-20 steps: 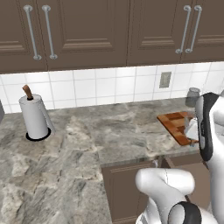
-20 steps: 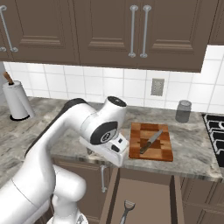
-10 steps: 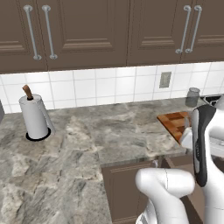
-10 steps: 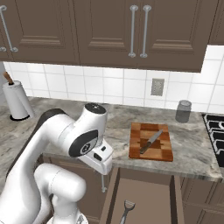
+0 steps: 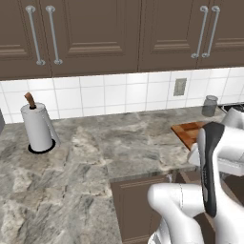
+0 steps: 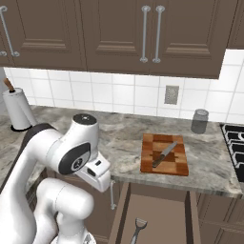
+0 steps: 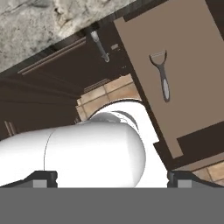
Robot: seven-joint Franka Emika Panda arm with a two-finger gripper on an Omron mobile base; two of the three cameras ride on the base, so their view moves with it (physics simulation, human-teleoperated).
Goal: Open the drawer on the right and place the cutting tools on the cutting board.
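Right now the drawer (image 6: 155,217) is pulled out under the counter (image 6: 119,138), and one peeler (image 6: 138,228) lies flat on its brown floor. One cutting board (image 6: 164,155) with light and dark blocks sits on the counter just behind the drawer. One knife (image 6: 164,154) lies slanted on top of the board, touching it. That makes two cutting tools: one on the board, one in the drawer.

One grey jar (image 6: 199,121) stands on the counter near the wall, a bit apart from the board. One paper towel roll (image 6: 17,109) stands far off at the left end.

The hand view looks down into the drawer (image 7: 175,65) and shows the peeler (image 7: 162,78) clearly, with its dark handle and forked head. The two small dark fingertips (image 7: 41,178) sit far apart at the bottom corners with nothing between them, so the gripper (image 7: 112,179) is spread wide and holds nothing.

The left base view shows one corner of the board (image 5: 188,133), the jar (image 5: 209,106) and the paper towel roll (image 5: 38,126).
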